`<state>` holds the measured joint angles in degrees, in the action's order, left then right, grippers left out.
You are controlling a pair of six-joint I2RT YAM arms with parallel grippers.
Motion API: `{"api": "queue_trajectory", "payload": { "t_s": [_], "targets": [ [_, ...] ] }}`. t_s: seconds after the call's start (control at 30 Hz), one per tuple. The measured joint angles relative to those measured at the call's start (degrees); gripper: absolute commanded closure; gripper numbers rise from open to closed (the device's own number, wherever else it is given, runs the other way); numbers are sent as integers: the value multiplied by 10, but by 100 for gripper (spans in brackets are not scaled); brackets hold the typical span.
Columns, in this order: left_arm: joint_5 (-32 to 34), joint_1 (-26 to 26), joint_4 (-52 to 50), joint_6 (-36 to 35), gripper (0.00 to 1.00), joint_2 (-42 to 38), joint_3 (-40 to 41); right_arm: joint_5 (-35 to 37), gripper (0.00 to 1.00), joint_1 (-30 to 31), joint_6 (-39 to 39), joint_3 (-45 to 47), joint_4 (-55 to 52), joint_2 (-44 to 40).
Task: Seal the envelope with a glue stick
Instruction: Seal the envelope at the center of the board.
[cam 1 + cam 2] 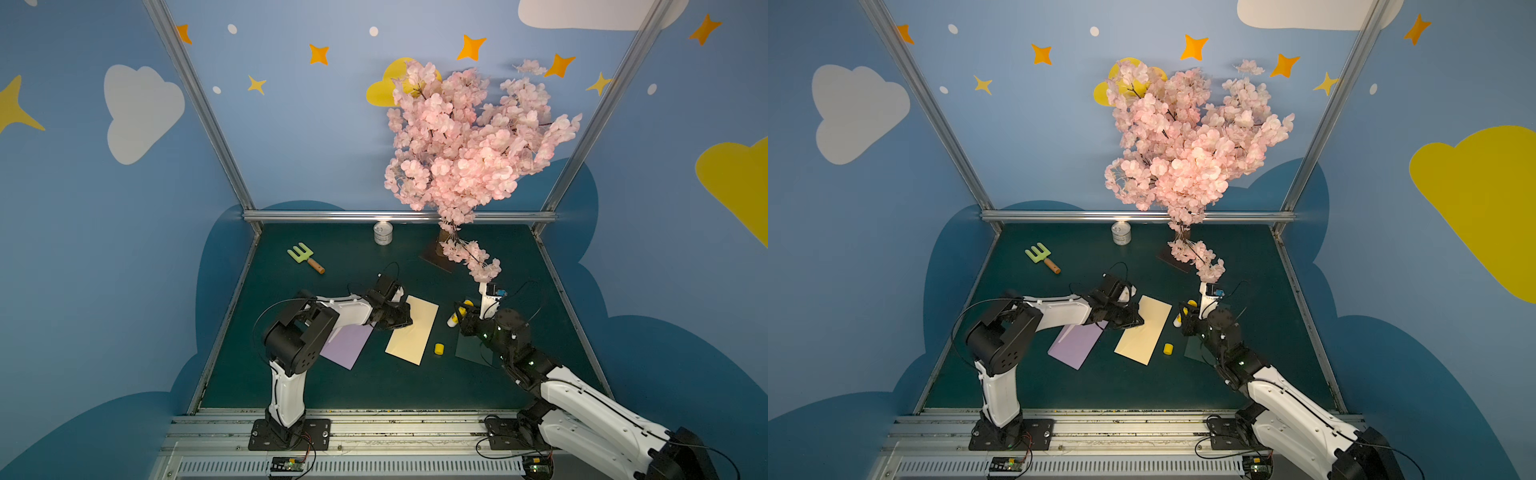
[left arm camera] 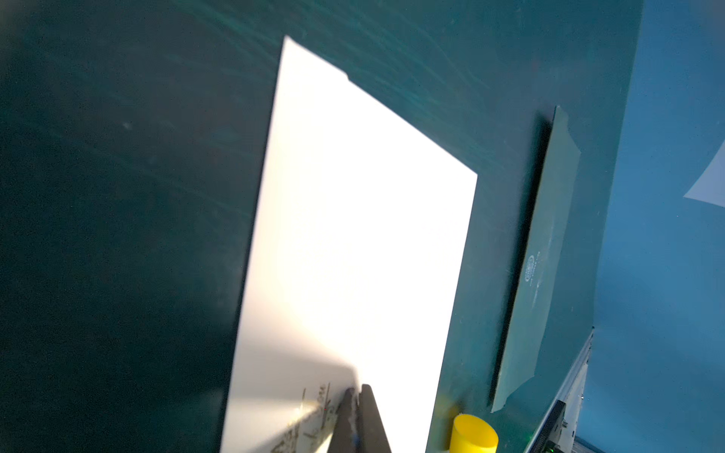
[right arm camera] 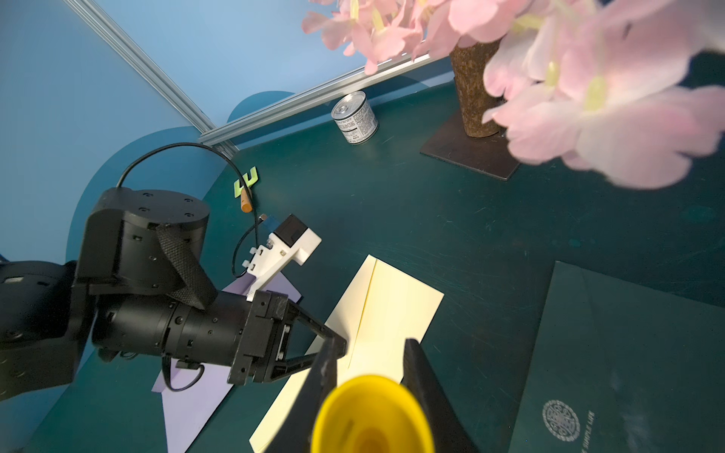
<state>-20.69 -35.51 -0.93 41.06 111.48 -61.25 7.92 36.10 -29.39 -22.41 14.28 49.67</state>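
The cream envelope (image 1: 411,332) lies flat mid-table, its flap fold showing in the right wrist view (image 3: 368,298). My left gripper (image 1: 406,322) is shut, its tips (image 2: 357,390) resting low on the envelope's left edge by the flap. Whether paper is pinched I cannot tell. My right gripper (image 1: 458,313) is shut on the yellow glue stick (image 1: 459,311), just right of the envelope. The stick's whitish end tilts down toward the table, and its yellow body (image 3: 372,415) fills the gap between the fingers. The yellow cap (image 1: 439,348) stands alone by the envelope's near right corner.
A purple envelope (image 1: 347,345) lies under the left arm. A dark green one (image 1: 471,351) lies under the right arm. At the back are a tin can (image 1: 382,233), a green toy rake (image 1: 305,255) and a pink blossom tree (image 1: 457,137) whose low branch hangs over the right wrist.
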Motion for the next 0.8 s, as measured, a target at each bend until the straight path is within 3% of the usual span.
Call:
{"api": "queue_trajectory", "payload": {
  "t_s": [0.43, 0.8],
  "targets": [
    [-23, 15, 9, -10, 95, 7, -2, 0, 100, 0, 1, 0, 0, -7],
    [68, 33, -79, -10, 93, -47, 0, -12, 100, 1, 1, 0, -2, -21]
  ]
}}
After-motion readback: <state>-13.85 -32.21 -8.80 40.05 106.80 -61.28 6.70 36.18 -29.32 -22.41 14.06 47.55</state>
